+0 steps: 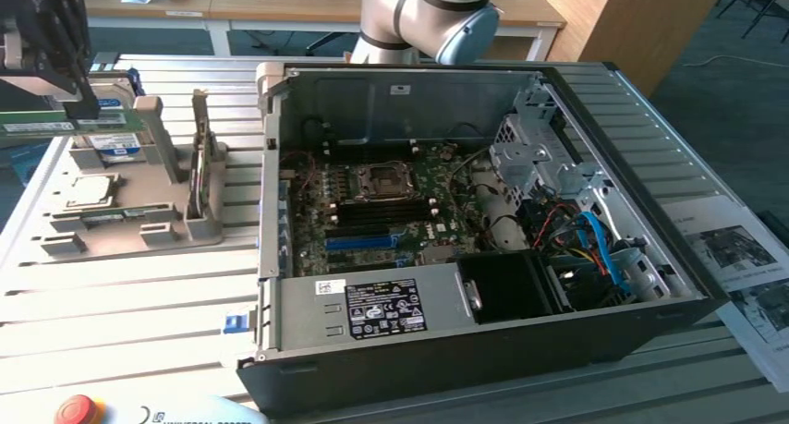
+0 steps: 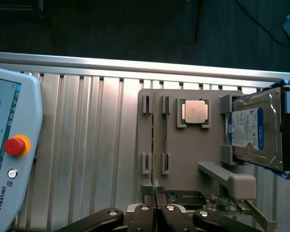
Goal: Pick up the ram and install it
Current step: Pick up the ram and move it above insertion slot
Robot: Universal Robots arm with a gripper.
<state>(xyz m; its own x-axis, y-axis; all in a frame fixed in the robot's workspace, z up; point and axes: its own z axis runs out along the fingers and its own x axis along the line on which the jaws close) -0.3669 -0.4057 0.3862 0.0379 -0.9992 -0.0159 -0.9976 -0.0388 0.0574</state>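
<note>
Case (image 1: 493, 359) open on top — straight drop onto the board (image 1: 413, 212) at its centre. On the exterior view's right it's tight: drive cage (image 1: 542, 151) and cable bundle (image 1: 586, 244) crowd in, and a black fan shroud (image 1: 518, 285) fills the front corner. Between the end effector (image 2: 154, 192) gripping the ram stick (image 1: 55, 124) and the board stand the holder's upright posts (image 1: 148, 128) and the case side wall (image 1: 266, 165). Bare tabletop (image 1: 124, 295) in front of the holder — pendant (image 1: 185, 410) at its near edge.

An open black computer case (image 1: 493, 355) sits on the slatted metal tabletop (image 1: 124, 313), its motherboard (image 1: 419, 212) exposed. At the exterior view's left, a grey fixture (image 2: 183, 159) carries a silver processor chip (image 2: 194, 112) and a blue-labelled hard drive (image 2: 251, 128). A teach pendant (image 2: 9, 193) with a red stop button (image 2: 14, 145) lies nearby.
</note>
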